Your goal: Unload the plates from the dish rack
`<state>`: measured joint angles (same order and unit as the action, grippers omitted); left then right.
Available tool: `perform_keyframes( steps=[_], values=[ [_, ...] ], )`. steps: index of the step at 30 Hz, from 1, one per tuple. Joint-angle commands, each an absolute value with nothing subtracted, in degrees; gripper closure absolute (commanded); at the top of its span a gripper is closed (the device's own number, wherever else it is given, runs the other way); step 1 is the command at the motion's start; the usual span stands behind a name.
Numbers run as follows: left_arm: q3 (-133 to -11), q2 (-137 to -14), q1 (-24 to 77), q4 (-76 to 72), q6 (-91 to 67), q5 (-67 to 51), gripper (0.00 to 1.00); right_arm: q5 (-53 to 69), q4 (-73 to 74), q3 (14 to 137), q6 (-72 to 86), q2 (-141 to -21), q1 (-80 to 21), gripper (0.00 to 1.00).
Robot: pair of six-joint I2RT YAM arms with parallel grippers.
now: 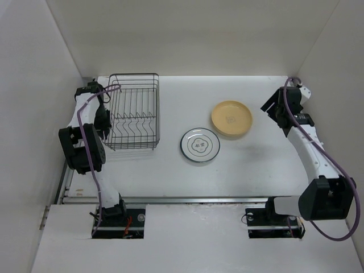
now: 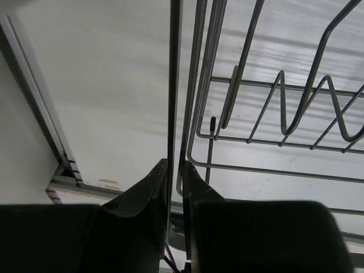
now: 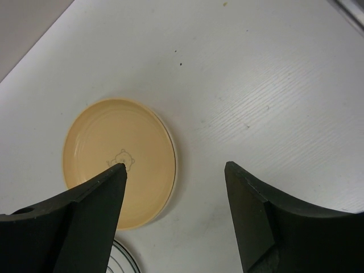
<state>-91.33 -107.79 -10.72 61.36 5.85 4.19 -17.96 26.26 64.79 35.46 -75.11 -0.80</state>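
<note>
The dish rack (image 1: 134, 74), a dark wire basket, stands at the back left with no plates in it. A tan plate (image 1: 231, 119) and a white plate with a dark rim ring (image 1: 200, 144) lie flat on the table right of the rack. My left gripper (image 1: 107, 92) is at the rack's left wall; in the left wrist view its jaws (image 2: 173, 166) are shut on a wire of the rack's side (image 2: 175, 85). My right gripper (image 1: 273, 106) is open and empty above the table, just right of the tan plate (image 3: 114, 142).
White walls enclose the table on the left, back and right. The table's left edge rail (image 2: 40, 108) runs close beside the rack. The white plate's rim (image 3: 122, 259) shows at the bottom of the right wrist view.
</note>
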Motion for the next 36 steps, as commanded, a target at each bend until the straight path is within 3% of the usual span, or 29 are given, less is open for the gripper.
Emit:
perform_keyframes(
  steps=[1, 5, 10, 15, 16, 19, 20, 22, 26, 28, 36],
  values=[
    [-96.1, -107.8, -11.5, 60.3, 7.6, 13.9, 1.0, -22.2, 26.1, 67.5, 32.3, -72.1, -0.4, 0.24],
    [-95.5, -108.4, -11.5, 60.3, 7.6, 14.0, 1.0, -24.2, 26.1, 67.0, 31.7, -71.5, -0.4, 0.21],
    [-94.5, -108.4, -11.5, 60.3, 7.6, 13.3, 0.98, -28.3, 26.6, 67.6, 31.7, -71.5, -0.4, 0.04],
    [-94.5, -107.1, -11.5, 59.8, 7.0, 12.7, 0.76, -30.3, 27.9, 69.6, 31.7, -72.2, -0.4, 0.01],
    [-95.2, -107.1, -11.5, 59.8, 7.0, 12.7, 0.63, -30.9, 28.4, 70.1, 31.7, -72.2, -0.4, 0.01],
    [-97.8, -105.7, -11.5, 60.3, 7.0, 12.7, 0.38, -31.5, 28.4, 70.1, 31.7, -71.5, -0.4, 0.01],
    [-98.4, -105.0, -11.5, 60.3, 6.5, 12.7, 0.25, -32.1, 28.4, 70.1, 31.7, -70.9, -0.4, 0.01],
    [-99.3, -102.9, -11.5, 60.3, 5.7, 14.0, 0.18, -32.6, 28.4, 70.1, 31.7, -70.2, -0.4, 0.01],
    [-100.6, -97.6, -11.5, 58.7, 3.1, 18.4, 0.13, -33.7, 28.4, 70.1, 31.7, -68.9, -0.4, 0.01],
    [-100.6, -95.0, -11.5, 56.3, 1.3, 21.5, 0.0, -33.7, 28.9, 70.7, 31.7, -68.3, -0.4, 0.01],
    [-97.8, -83.1, -11.5, 52.1, -3.8, 26.2, 0.0, -36.3, 29.4, 71.4, 31.7, -66.4, -0.4, 0.01]
  ],
)
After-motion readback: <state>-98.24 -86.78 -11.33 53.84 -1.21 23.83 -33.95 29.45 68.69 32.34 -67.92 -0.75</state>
